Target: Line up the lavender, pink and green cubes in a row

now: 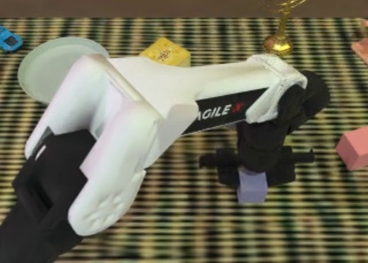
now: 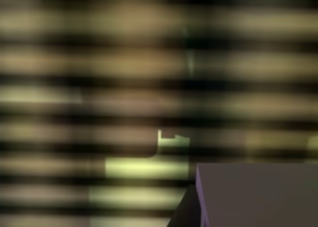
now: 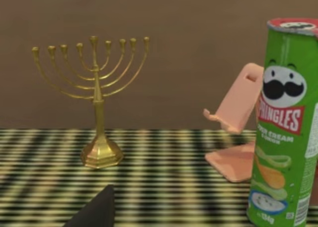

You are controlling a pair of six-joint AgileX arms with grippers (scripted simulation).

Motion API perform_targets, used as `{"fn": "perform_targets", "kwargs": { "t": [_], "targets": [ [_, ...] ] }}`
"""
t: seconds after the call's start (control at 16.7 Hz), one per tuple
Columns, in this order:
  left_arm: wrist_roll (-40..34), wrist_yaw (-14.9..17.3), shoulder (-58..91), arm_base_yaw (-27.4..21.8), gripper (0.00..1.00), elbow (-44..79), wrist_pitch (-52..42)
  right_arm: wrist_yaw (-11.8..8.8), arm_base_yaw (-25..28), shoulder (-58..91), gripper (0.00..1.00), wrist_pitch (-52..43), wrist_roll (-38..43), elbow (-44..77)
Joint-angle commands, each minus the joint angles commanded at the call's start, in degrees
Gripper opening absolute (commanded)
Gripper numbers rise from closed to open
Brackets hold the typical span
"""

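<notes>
Jaws of the left gripper [image 1: 253, 174] are closed around the lavender cube [image 1: 252, 186], low over mid-table. Placement step is judged underway. The pink cube [image 1: 354, 148] sits well apart at the right edge; green is not seen. Release, then pink fetched next. Right arm's jaws: cannot tell.

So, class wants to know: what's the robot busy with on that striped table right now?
The left arm reaches across the table, and its end effector is down over the lavender cube near the middle, apparently gripping it. The pink cube sits apart at the right edge. The green cube isn't in view, so no row exists yet. The right arm isn't seen from above.
</notes>
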Motion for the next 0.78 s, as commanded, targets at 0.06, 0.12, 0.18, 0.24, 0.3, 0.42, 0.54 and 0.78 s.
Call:
{"fn": "perform_targets", "kwargs": {
  "t": [0.06, 0.12, 0.18, 0.24, 0.3, 0.42, 0.54, 0.78],
  "targets": [
    [-0.02, -0.01, 0.12, -0.04, 0.00, -0.40, 0.42, 0.00, 0.00, 0.00, 1.00, 0.00, 0.00, 0.00],
    [-0.02, -0.01, 0.12, -0.04, 0.00, -0.41, 0.43, 0.00, 0.00, 0.00, 1.00, 0.00, 0.00, 0.00],
    [-0.02, -0.01, 0.12, -0.04, 0.00, -0.41, 0.43, 0.00, 0.00, 0.00, 1.00, 0.00, 0.00, 0.00],
    [-0.02, -0.01, 0.12, -0.04, 0.00, -0.41, 0.43, 0.00, 0.00, 0.00, 1.00, 0.00, 0.00, 0.00],
    [-0.02, -0.01, 0.12, -0.04, 0.08, -0.41, 0.43, 0.00, 0.00, 0.00, 1.00, 0.00, 0.00, 0.00],
    [-0.02, -0.01, 0.12, -0.04, 0.23, -0.41, 0.43, 0.00, 0.00, 0.00, 1.00, 0.00, 0.00, 0.00],
    [-0.02, -0.01, 0.12, -0.04, 0.38, -0.41, 0.43, 0.00, 0.00, 0.00, 1.00, 0.00, 0.00, 0.00],
    [-0.02, -0.01, 0.12, -0.04, 0.68, -0.41, 0.43, 0.00, 0.00, 0.00, 1.00, 0.00, 0.00, 0.00]
  ]
}}
